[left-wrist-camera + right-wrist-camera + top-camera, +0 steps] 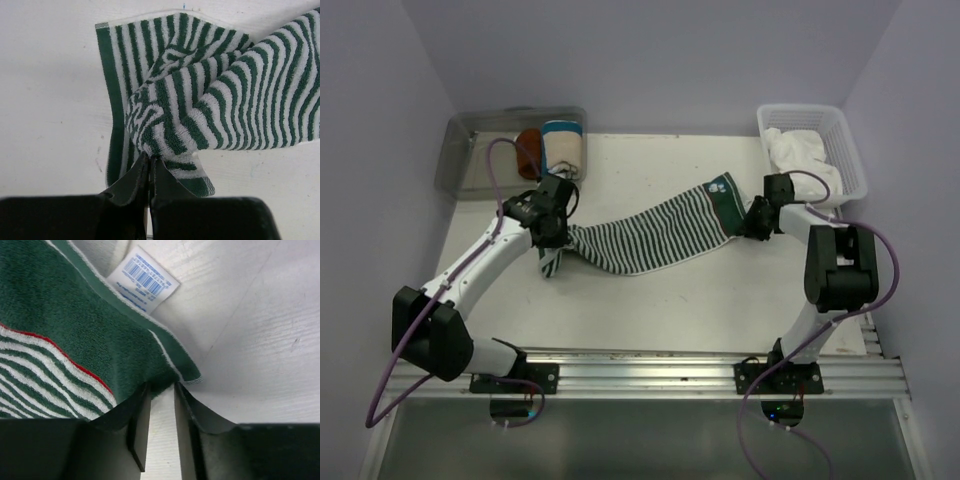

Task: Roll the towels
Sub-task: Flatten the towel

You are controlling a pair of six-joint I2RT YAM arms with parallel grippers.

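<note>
A green and white striped towel (650,235) lies stretched across the middle of the table between my two grippers. My left gripper (555,225) is shut on the towel's bunched left end (220,100), with its fingertips (149,159) pinched together on the fabric. My right gripper (752,222) is at the towel's right end, where the dark green border (60,325) and a white barcode label (144,280) show. Its jaws (161,387) stand a little apart with bare table between them, and the towel's edge is just at their tips.
A white basket (845,150) at the back right holds unrolled white towels (795,150). A clear bin (470,150) at the back left holds a rolled white and blue towel (563,145) and a brown one (528,150). A metal rail runs along the near edge.
</note>
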